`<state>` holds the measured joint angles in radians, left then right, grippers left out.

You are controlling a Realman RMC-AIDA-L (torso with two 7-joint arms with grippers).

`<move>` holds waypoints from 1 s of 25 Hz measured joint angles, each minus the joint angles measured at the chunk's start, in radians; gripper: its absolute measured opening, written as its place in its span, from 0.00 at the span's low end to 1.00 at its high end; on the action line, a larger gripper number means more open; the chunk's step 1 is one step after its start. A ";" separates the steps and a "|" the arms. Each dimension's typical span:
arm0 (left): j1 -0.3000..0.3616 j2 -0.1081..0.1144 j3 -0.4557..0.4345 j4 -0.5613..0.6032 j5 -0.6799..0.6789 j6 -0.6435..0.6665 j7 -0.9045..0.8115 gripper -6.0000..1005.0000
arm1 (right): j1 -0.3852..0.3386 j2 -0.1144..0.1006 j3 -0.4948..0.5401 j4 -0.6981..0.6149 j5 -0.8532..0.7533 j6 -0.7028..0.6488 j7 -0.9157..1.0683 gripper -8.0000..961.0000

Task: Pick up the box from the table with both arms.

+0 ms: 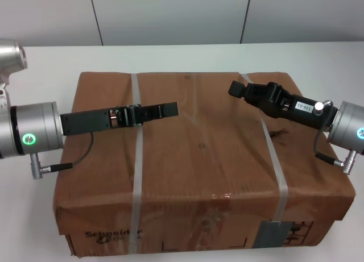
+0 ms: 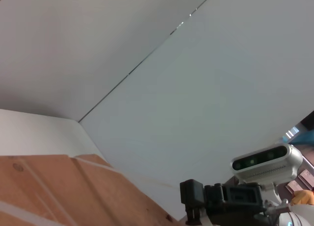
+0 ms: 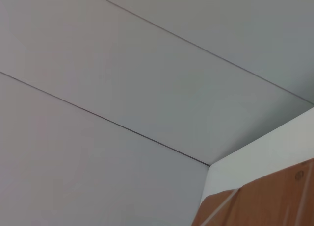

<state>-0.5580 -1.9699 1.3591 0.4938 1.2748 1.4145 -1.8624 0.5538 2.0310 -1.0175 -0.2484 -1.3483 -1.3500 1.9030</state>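
Cardboard first: the large brown cardboard box (image 1: 202, 165) fills the near middle of the head view, its front face carrying black "Schneider" print (image 1: 112, 235) and a grey label (image 1: 274, 233). Two whitish plastic straps bind it, the left strap (image 1: 137, 177) and the right strap (image 1: 275, 165) running front to back over the top. It sits on the wide white counter (image 1: 34, 216), which shows around it on both sides and behind. Above the box top, the left gripper (image 1: 169, 109) reaches in from the left, black and lying flat over the left strap, fingers pressed together as far as can be seen. The right gripper (image 1: 235, 89) angles in from the right over the far right corner; whether its fingers are spread I cannot tell. Farther back stands a pale grey panelled wall (image 1: 170, 15).
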 joint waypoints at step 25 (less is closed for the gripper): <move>0.005 -0.001 -0.003 0.000 0.000 -0.003 0.003 0.10 | -0.004 0.002 0.005 0.000 0.000 0.003 -0.012 0.01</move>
<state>-0.5530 -1.9712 1.3560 0.4939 1.2748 1.4112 -1.8597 0.5495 2.0325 -1.0124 -0.2485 -1.3483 -1.3466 1.8911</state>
